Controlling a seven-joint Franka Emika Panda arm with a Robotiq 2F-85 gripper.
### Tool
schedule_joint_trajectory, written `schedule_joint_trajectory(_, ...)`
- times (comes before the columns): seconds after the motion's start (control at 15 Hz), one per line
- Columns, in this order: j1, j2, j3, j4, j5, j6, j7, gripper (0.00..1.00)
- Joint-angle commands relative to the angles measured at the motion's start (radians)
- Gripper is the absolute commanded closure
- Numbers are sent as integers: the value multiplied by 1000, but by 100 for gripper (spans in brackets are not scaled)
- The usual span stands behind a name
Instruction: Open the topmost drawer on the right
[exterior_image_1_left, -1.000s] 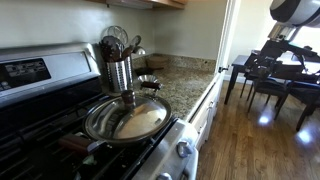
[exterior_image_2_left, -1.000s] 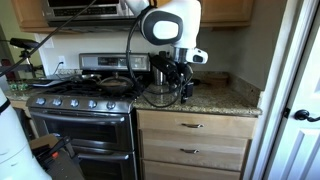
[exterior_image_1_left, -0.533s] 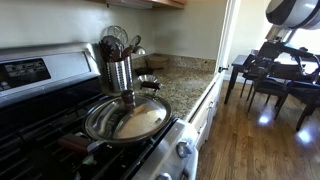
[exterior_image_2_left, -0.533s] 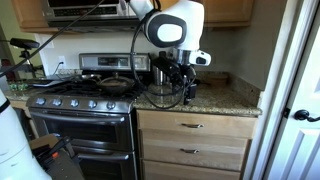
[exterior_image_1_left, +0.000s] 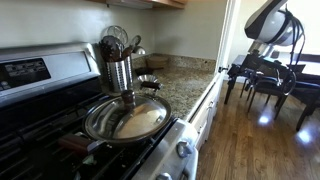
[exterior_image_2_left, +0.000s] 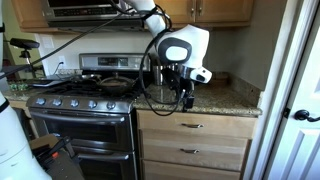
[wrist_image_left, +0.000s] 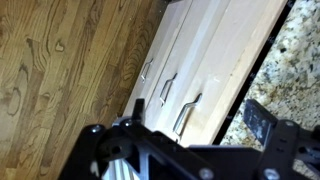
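Topmost drawer shut, contents hidden from me. Tool hangs above the counter edge, not touching the drawer. Its jaws are fully open.

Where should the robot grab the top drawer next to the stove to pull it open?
By the handle in the middle of the front of the top drawer, coming straight from the room side. It is a thin level bar standing off the panel, so one finger fits above and one below. The drawer looks shut, leaving no edge to hold.
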Motion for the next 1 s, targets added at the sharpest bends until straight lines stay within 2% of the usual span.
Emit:
schedule_joint_trajectory(0.0,-33,108,26,108,10,6,113,0)
schedule_joint_trajectory(0.6,-63,377,50,386,19,9,360,0)
schedule_joint_trajectory(0.93,-82,499,85,528,34,19,419,0)
